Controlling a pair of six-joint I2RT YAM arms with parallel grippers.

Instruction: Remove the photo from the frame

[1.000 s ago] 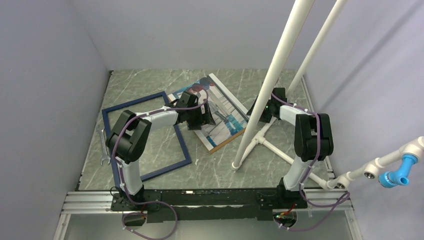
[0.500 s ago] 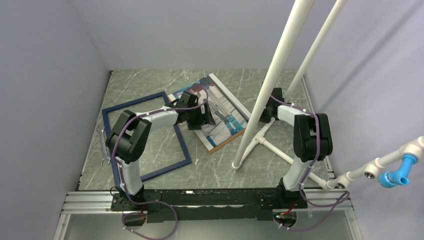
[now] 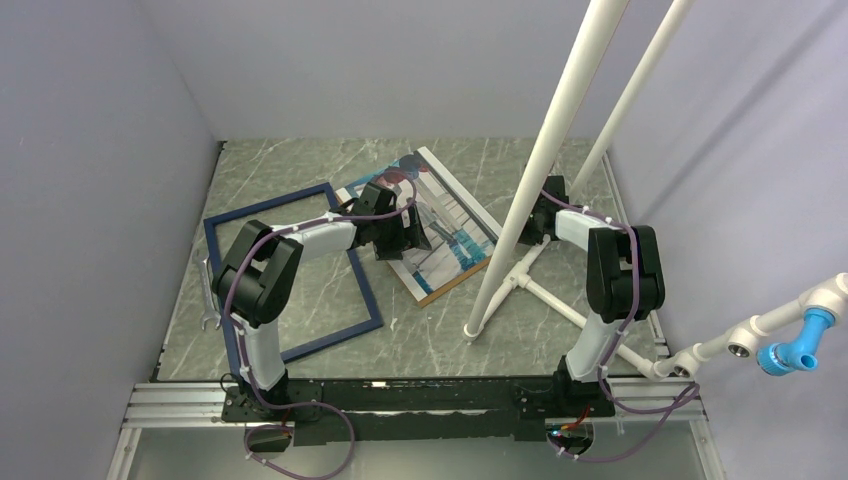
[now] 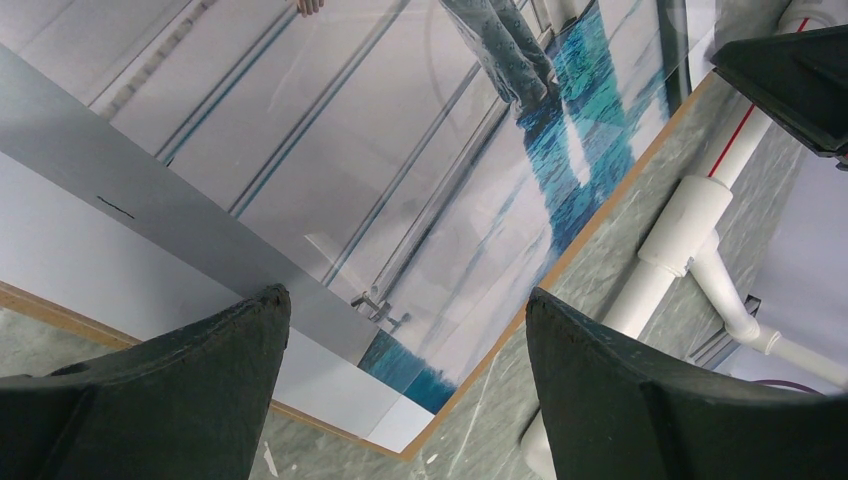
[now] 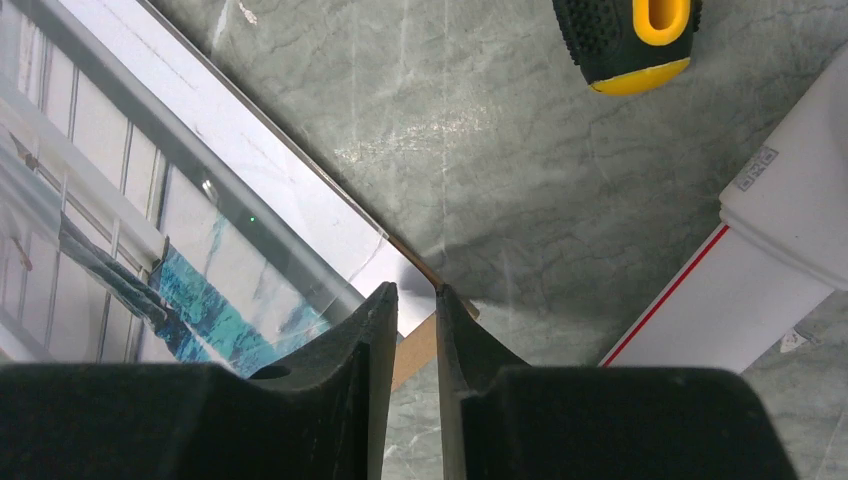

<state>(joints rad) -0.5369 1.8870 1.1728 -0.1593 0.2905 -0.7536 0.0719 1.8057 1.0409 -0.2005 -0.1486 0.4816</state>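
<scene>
The photo [image 3: 445, 215] lies face up on a brown backing board [image 3: 440, 290] at the table's middle, outside the frame. The navy frame [image 3: 365, 290] lies empty to its left. My left gripper [image 3: 395, 235] hovers over the photo's left part; in the left wrist view it [image 4: 405, 315] is open, with the photo [image 4: 380, 160] and the board edge [image 4: 590, 230] below. My right gripper [image 5: 412, 295] is shut to a narrow slit right over the photo's right corner [image 5: 395, 262]; I cannot tell whether it touches. In the top view a white pipe partly hides it [image 3: 532, 222].
A white pipe stand [image 3: 540, 170] rises at the right, its foot pipes [image 3: 545, 295] lying on the table and showing in the right wrist view [image 5: 780, 250]. A black and yellow tool handle [image 5: 625, 40] lies beyond the corner. A wrench [image 3: 208, 295] lies by the left wall.
My right gripper has shifted a little to the left and nearly closed. The left arm, photo and frame have not moved.
</scene>
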